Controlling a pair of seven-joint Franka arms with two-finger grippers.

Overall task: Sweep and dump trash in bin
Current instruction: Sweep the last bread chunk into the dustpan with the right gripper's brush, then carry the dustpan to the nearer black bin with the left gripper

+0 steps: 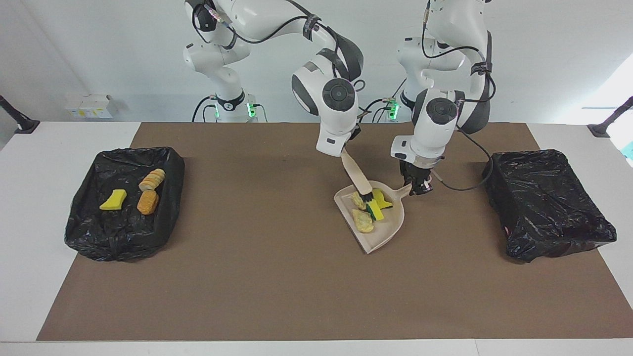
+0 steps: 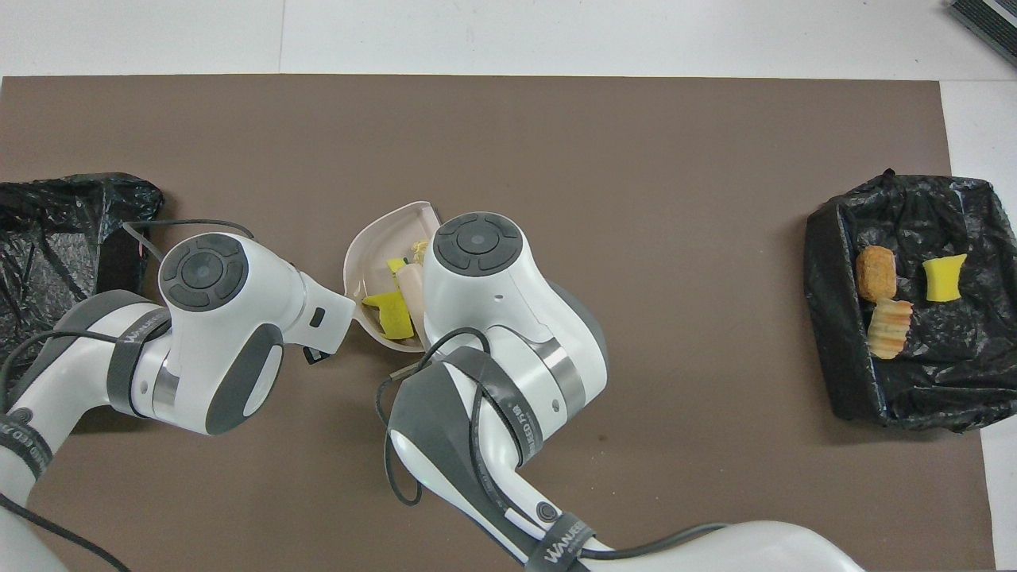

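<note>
A beige dustpan (image 1: pixel 383 237) lies at the middle of the brown mat, also seen in the overhead view (image 2: pixel 373 246). It holds trash: a yellow sponge piece (image 1: pixel 380 200), another with a green edge, and two tan chunks (image 1: pixel 363 222). My left gripper (image 1: pixel 418 187) is shut on the dustpan's handle. My right gripper (image 1: pixel 345 154) is shut on the beige brush handle (image 1: pixel 357 178), with the black bristles down in the pan among the scraps. More trash lies in the black-lined bin (image 1: pixel 84 232) at the right arm's end: a yellow sponge (image 1: pixel 113 200) and two bread-like chunks (image 1: pixel 148 202).
A second black-lined bin (image 1: pixel 544 207) stands at the left arm's end, close to the left arm's cable; no trash shows in it. In the overhead view the right arm covers part of the dustpan. The brown mat (image 1: pixel 247 277) covers most of the white table.
</note>
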